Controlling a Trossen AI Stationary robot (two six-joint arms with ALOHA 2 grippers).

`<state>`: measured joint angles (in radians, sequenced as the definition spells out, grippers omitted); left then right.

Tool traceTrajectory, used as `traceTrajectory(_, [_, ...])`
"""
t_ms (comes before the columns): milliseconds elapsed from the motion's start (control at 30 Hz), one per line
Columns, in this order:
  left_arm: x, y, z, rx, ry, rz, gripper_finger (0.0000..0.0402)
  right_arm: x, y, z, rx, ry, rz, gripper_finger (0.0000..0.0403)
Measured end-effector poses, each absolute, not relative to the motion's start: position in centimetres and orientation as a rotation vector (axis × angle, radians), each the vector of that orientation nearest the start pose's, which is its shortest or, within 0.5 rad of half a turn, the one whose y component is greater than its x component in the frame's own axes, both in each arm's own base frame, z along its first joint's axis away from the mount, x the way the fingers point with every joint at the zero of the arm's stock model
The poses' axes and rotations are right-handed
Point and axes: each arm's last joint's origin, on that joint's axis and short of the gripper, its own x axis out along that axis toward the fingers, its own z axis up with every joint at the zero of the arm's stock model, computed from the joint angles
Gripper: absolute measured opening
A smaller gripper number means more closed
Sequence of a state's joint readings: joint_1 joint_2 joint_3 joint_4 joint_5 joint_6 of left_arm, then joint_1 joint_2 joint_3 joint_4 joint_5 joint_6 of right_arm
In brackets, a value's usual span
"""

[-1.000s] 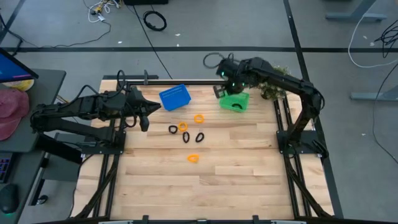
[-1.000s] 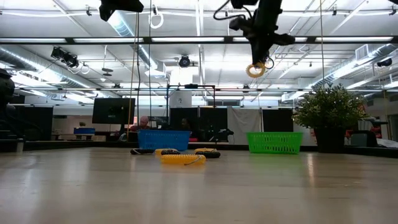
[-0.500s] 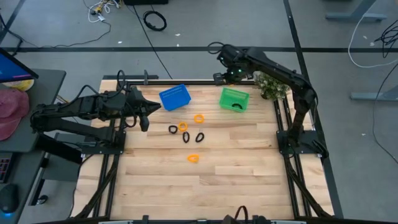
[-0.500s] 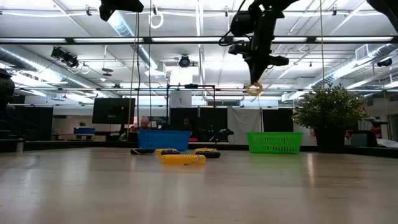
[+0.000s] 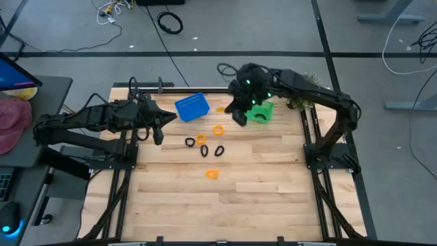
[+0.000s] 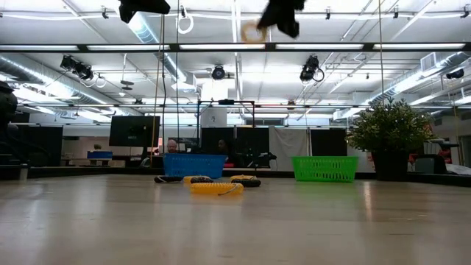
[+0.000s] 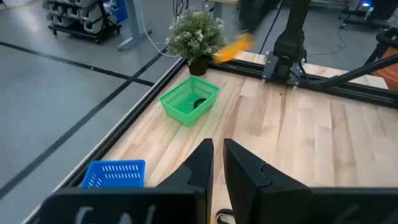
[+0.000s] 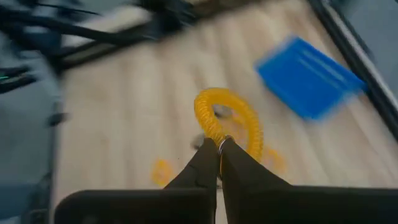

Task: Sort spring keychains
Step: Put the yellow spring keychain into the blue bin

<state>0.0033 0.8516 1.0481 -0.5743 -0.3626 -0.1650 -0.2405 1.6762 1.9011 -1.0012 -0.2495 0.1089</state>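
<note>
My right gripper is shut on an orange spring keychain and hangs high over the far part of the table, between the blue basket and the green basket. In the low view that keychain shows near the top. Several more keychains lie flat mid-table: orange ones and black ones. My left gripper waits above the table's left edge, its fingers close together with nothing between them. My right gripper pinches the coiled ring at one spot on its loop, between its two fingertips. The fingers slant downward. The rest of the loop stands out beyond the fingertips, lifted clear of the table and both baskets.
The green basket has a dark ring inside. A potted plant stands at the far right corner. Metal frame rails run along the table's sides. Bare wood fills the near half.
My right gripper, still shut on the orange keychain, has swung from above the green basket toward the far edge, then up and toward the table's left, nearer the blue basket. Its wrist has rolled on the way. The keychains on the table lie where they were.
</note>
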Motion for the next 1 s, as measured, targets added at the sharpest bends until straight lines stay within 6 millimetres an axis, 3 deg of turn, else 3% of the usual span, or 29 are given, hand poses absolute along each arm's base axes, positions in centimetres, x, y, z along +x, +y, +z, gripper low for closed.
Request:
traceTrajectory(167, [16.3, 1.1, 37.5, -0.068, 0.333, 0.385, 0.0042, 33.7, -3.5, 43.2, 0.184, 0.606, 0.133, 0.0003])
traceTrajectory(367, [16.4, 1.1, 37.8, -0.071, 0.306, 0.383, 0.0042, 34.4, -2.2, 44.8, 0.004, 0.434, 0.158, 0.0003])
traceTrajectory(500, [16.6, 1.1, 38.2, -0.081, 0.255, 0.381, 0.0042, 36.0, -1.5, 46.8, -0.116, 0.155, 0.179, 0.0002])
traceTrajectory(733, [16.9, 1.1, 39.8, -0.106, 0.086, 0.372, 0.0042, 38.1, -1.6, 49.1, -0.014, -0.232, 0.219, 0.0002])
traceTrajectory(867, [16.9, 1.0, 40.7, -0.089, 0.003, 0.347, 0.0042, 38.2, -1.4, 49.1, 0.043, -0.237, 0.246, 0.0002])
traceTrajectory(1000, [16.8, 0.8, 42.7, -0.127, -0.206, 0.231, 0.0042, 38.2, -1.6, 49.1, 0.089, -0.227, 0.273, 0.0002])
